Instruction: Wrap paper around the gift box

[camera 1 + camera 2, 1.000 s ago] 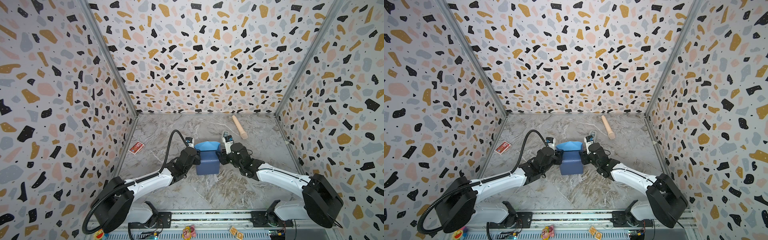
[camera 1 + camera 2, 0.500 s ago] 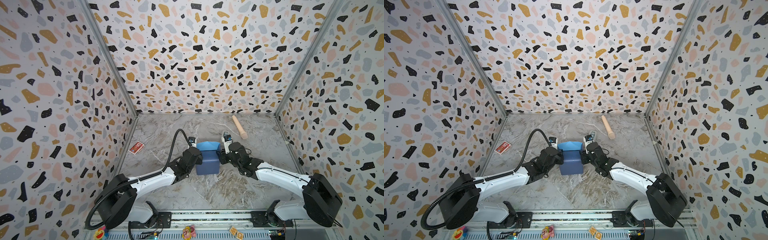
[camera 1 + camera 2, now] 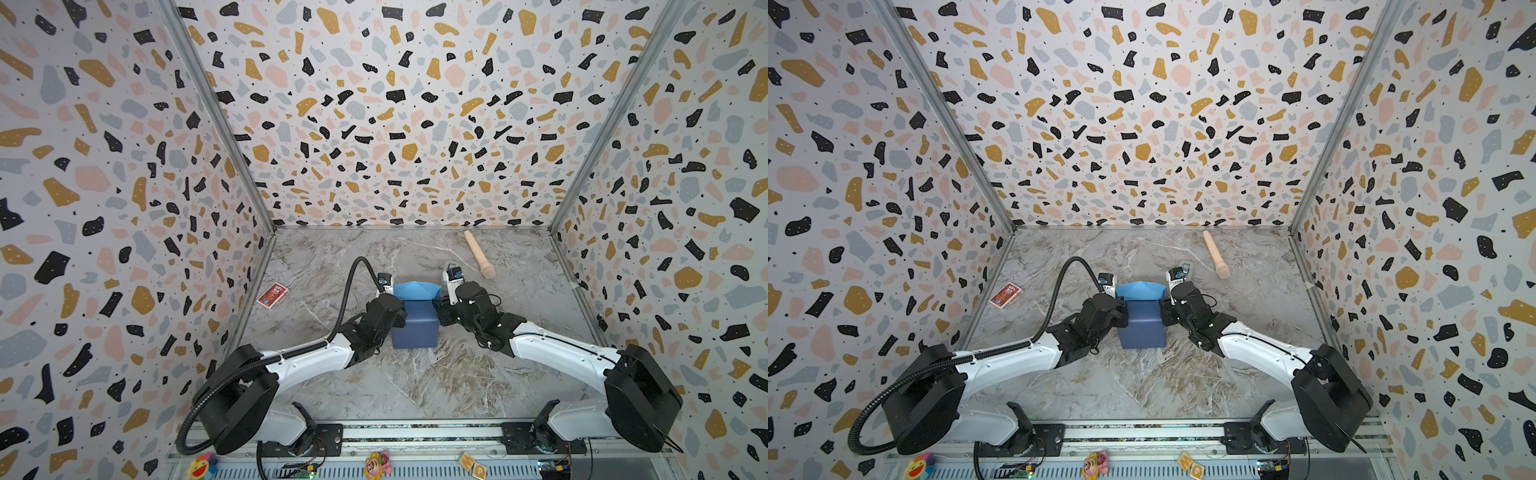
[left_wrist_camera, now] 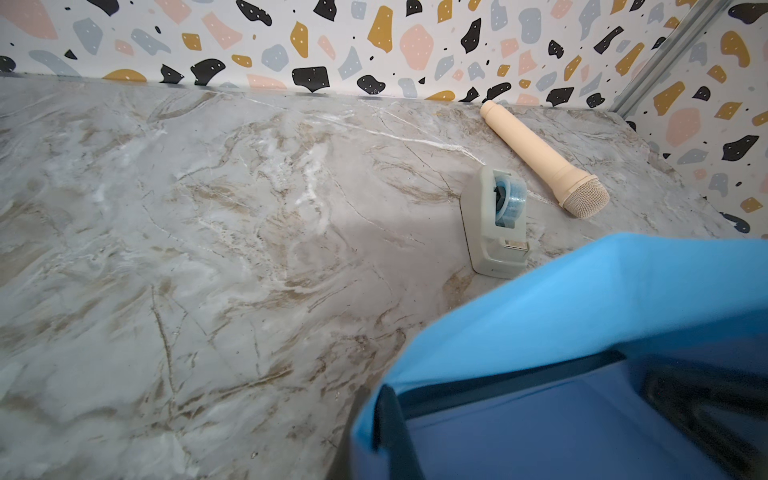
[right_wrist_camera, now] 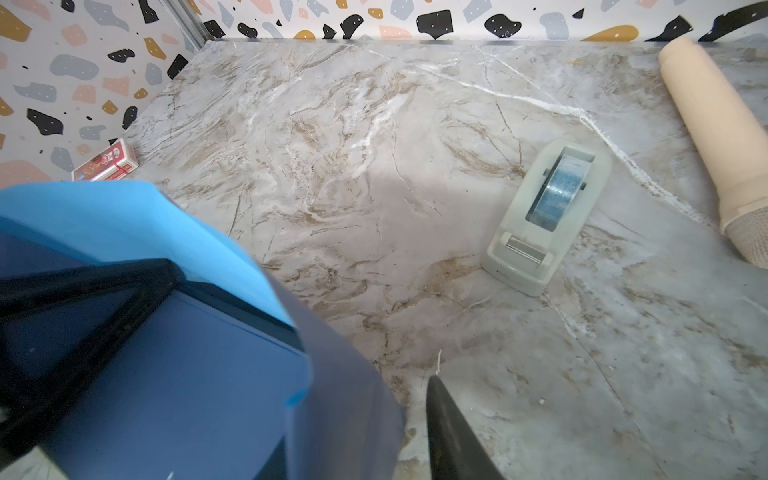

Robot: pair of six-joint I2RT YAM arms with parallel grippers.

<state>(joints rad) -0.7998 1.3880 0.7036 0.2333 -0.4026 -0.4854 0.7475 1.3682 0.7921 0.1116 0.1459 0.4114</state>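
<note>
Marble table [image 3: 415, 386]: gift box [image 3: 415, 330] in paper [image 3: 415, 289] btwn L hand [image 3: 398, 311] (clenched) & R hand [image 3: 440, 311], grip unclear.

Both arms low, stretched forward, bent in toward middle.
Left arm [image 3: 307, 361]: white tube, black wrist, thick black hose [image 3: 353, 282] looped above it.
Left pincer [image 3: 398, 311]: points right, squeezed all way shut. Its fingers not clear in left wrist view.
Right arm [image 3: 557, 353]: white tube, black wrist, elbow out to right.
Right pincer [image 3: 439, 309]: points left, fingers stand apart. One dark finger [image 5: 453, 436] sticks up in right wrist view.
Pincers face each other, near, not touching.
</note>
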